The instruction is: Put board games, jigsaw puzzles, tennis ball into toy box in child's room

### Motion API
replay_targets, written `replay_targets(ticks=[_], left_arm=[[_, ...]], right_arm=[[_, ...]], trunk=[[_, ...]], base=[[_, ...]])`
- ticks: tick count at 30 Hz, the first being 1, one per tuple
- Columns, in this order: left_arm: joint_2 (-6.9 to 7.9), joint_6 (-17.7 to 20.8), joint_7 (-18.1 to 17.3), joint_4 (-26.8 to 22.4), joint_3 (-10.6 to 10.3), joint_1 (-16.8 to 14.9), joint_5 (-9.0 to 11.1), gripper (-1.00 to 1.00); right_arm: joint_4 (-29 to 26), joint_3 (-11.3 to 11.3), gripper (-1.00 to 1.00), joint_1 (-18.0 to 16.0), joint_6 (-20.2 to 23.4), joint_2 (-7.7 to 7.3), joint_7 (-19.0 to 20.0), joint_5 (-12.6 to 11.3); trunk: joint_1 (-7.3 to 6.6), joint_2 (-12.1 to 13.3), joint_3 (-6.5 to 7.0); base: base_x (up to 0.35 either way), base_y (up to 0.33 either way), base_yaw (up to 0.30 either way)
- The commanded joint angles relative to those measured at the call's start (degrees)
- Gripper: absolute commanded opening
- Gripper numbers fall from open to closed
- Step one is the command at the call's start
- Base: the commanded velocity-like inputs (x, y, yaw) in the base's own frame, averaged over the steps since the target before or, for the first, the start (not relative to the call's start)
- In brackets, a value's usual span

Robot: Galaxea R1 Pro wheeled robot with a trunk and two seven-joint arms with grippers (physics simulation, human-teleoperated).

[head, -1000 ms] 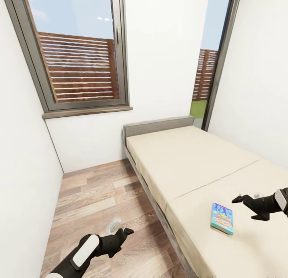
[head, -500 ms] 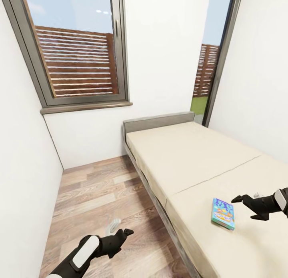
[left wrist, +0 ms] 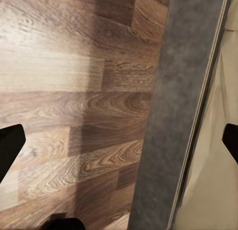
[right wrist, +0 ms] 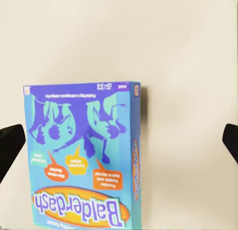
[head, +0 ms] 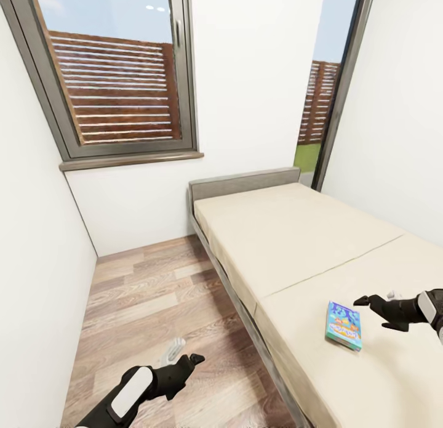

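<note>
White walls framed the bed (head: pixel 289 243); the right tool (head: pixel 369 303), open, had edged nearer the blue board game (head: pixel 343 324), nearly ready to grasp. The left tool (head: pixel 192 361) hung open.

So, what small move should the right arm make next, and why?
Probably lower the right tool a little further toward the blue board game on the bed. Its fingers are spread wide, the box lies flat just beside it, and nothing is gripped yet.
</note>
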Motion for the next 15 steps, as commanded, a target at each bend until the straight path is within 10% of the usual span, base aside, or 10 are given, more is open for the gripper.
replay_targets(ticks=[1, 15], left_arm=[[0.09, 0.0, 0.3, -0.1, -0.3, 0.0, 0.5, 1.00], [0.44, 0.0, 0.1, -0.1, -0.3, 0.0, 0.6, 1.00]], right_arm=[[0.0, -0.4, 1.00, -0.1, -0.5, 0.05, 0.4, 0.6], [0.1, -0.4, 1.00, 0.0, -3.4, 0.14, 1.1, 0.4]], trunk=[[-0.01, 0.0, -0.15], [-0.01, 0.0, -1.44]], base=[[0.000, 0.000, 0.000], [0.000, 0.000, 0.000]])
